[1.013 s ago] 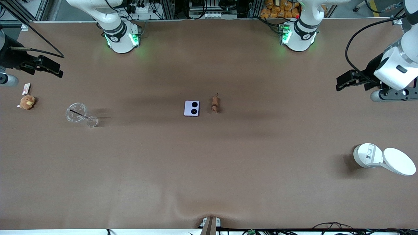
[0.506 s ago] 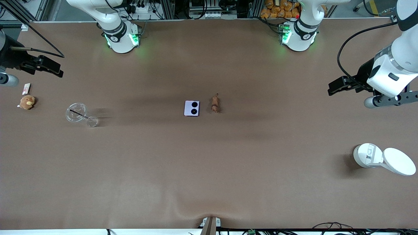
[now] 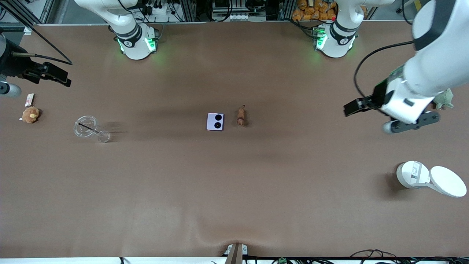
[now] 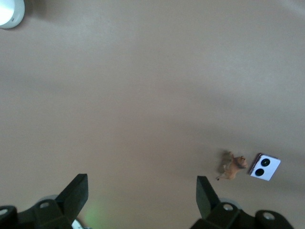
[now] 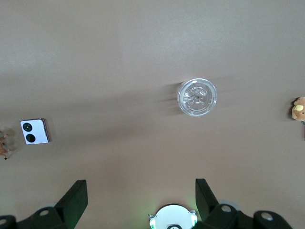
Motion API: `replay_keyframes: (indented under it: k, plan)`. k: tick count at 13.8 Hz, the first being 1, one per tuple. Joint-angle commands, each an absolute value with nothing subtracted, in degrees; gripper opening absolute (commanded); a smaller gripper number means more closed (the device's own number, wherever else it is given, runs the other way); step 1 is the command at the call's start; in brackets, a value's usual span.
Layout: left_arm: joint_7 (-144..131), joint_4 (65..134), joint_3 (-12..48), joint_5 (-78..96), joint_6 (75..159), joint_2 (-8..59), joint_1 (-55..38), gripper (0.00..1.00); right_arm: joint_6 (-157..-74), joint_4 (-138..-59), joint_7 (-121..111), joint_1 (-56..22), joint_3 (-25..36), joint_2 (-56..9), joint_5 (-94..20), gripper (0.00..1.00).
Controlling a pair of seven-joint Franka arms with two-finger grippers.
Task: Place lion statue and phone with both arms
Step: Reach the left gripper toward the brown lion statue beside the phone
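Front view: the phone (image 3: 215, 121) lies flat near the middle of the brown tabletop (image 3: 234, 190), its two black camera circles facing up. The lion statue (image 3: 240, 116) lies just beside it, toward the left arm's end, apart from it. The left pincer (image 3: 352, 107) hangs in the air over bare tabletop toward the left arm's end, well apart from both things. The right pincer (image 3: 60, 78) hangs over the right arm's end of the tabletop, with a round brown plush toy (image 3: 30, 114) and a clear glass cup (image 3: 88, 128) lying on its side close by. A white lidded container (image 3: 427, 178) stands open near the left arm's end, and a green plush turtle (image 3: 444, 99) peeks out from under the left arm.

Left wrist view: the left pincer (image 4: 142, 193) is spread wide with nothing between its fingers (image 4: 76, 192). The lion statue (image 4: 232, 166) and the phone (image 4: 263, 167) lie side by side on the tabletop, not touching.

Right wrist view: the right pincer (image 5: 141, 196) is likewise spread wide and holds nothing. The phone (image 5: 35, 131) lies flat, the clear glass cup (image 5: 197, 97) is seen end-on, and the round brown plush toy (image 5: 299, 109) sits at the picture's edge.
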State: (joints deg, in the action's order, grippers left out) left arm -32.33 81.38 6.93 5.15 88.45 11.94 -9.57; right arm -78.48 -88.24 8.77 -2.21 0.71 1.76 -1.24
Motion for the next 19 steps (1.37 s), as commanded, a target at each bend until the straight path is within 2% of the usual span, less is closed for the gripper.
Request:
replay_keyframes:
  k: [1, 6, 11, 14, 19]
  plan:
    - [-35.77, 79.36, 6.68, 5.54, 88.33, 14.67, -13.17, 1.00, -78.13, -88.33, 9.14, -2.72, 0.97, 2.11, -0.62, 1.00]
    - [-35.77, 80.59, 6.68, 4.75, 90.26, 17.48, -21.87, 1.00, -78.22, -88.33, 9.14, -2.64, 0.97, 1.93, -0.62, 1.00]
    - [-37.26, 85.51, 6.59, 3.70, 96.93, 20.39, -29.78, 1.00, -78.22, -88.33, 9.05, -2.55, 0.97, 1.67, -0.62, 1.00]
    - [-38.14, 87.97, 6.59, 2.64, 100.01, 22.58, -33.04, 1.00, -78.22, -88.33, 9.05, -2.64, 0.97, 1.58, -0.62, 1.00]
    - [-43.23, 88.07, 6.68, -0.16, 106.16, 28.82, -36.56, 1.00, -78.22, -88.33, 9.05, -2.64, 0.97, 1.58, -0.62, 1.00]
